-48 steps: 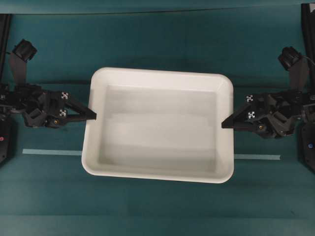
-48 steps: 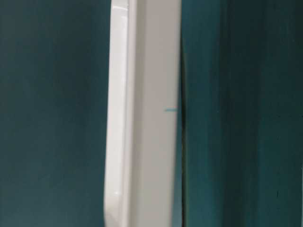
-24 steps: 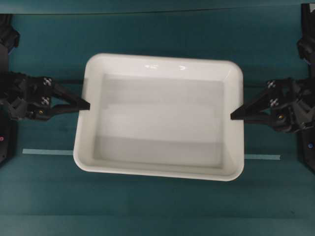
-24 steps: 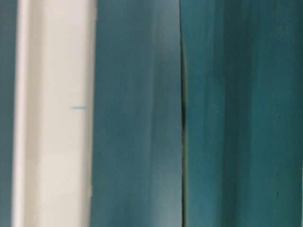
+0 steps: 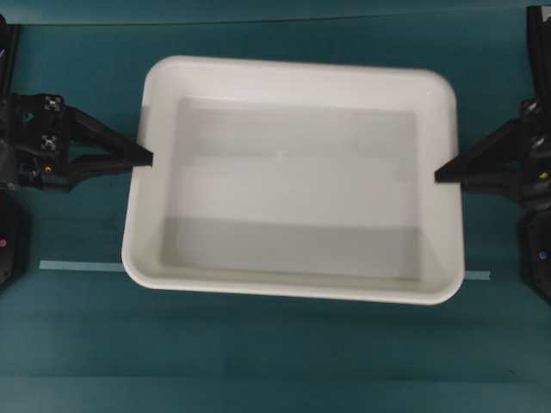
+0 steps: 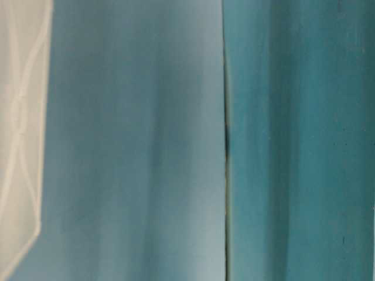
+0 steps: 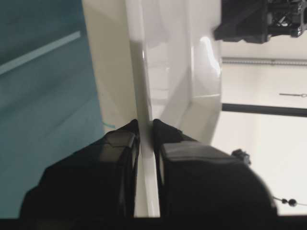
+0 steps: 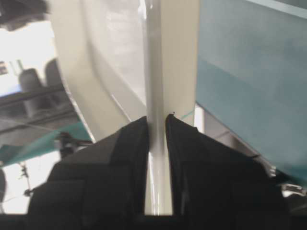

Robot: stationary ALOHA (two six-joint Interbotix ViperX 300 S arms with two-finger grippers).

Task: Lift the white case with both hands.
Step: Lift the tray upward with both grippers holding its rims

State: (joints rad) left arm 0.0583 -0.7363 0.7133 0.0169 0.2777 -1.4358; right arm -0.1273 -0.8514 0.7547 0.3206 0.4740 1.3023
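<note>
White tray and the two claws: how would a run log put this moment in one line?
white case: off table, empty | left gripper: clamped on rim | right gripper: clamped on opposite rim | tape strip: on table

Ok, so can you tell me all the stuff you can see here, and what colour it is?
white case: one, white, in the middle, held by its two short rims, nothing inside
tape strip: one, pale, thin, running across the table and passing under the case's near side
table: one, teal cover, beneath everything
left gripper: one, black, clamped on the case's left rim
right gripper: one, black, clamped on the case's right rim
</note>
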